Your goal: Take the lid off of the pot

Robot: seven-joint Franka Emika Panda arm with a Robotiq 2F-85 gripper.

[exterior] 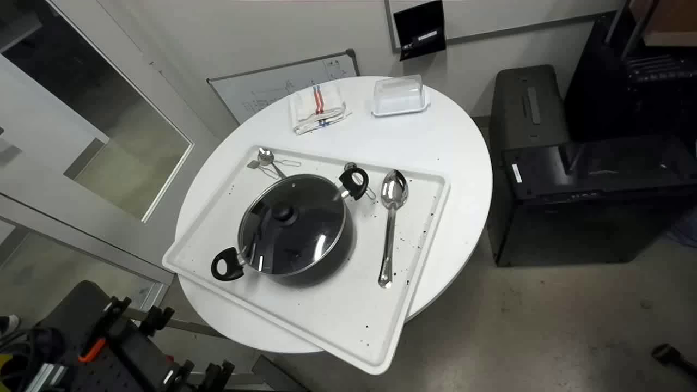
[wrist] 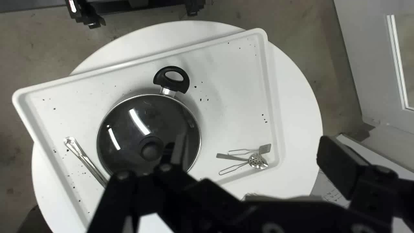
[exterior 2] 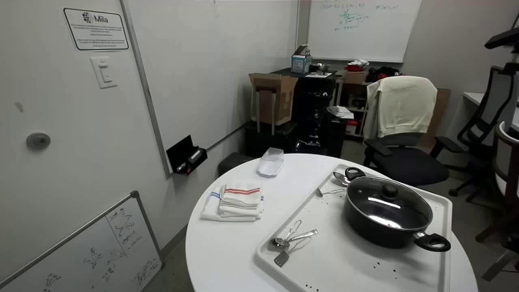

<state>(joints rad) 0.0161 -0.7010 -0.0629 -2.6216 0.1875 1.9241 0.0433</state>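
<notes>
Roughly midway between opposite edges of the round counter [exterior: 463, 158], the lid [exterior: 297, 231] lies seated on the pot [exterior 2: 375, 234], its removal yet to be done. Both rest on a white tray [exterior: 326, 316], two corners of which jut past the counter's edge; it probably serves to gather cookware and small utensils [wrist: 257, 160]. The lid's central knob [wrist: 151, 150] seems the natural hold. Folded cloths [exterior 2: 241, 200] and a covered white dish [exterior: 400, 98] stand by the counter's wall-side edge, presumably to leave working room. Only the wrist view shows the jaws: they are spread wide and hold nothing, likely in readiness for the knob. They mask the pot's handle [exterior: 355, 184] nearer the large spoon [exterior: 389, 226], visible in both exterior views. The spoon appears whole in an exterior view, whereas the wrist view loses its bowl [exterior 2: 341, 179].
</notes>
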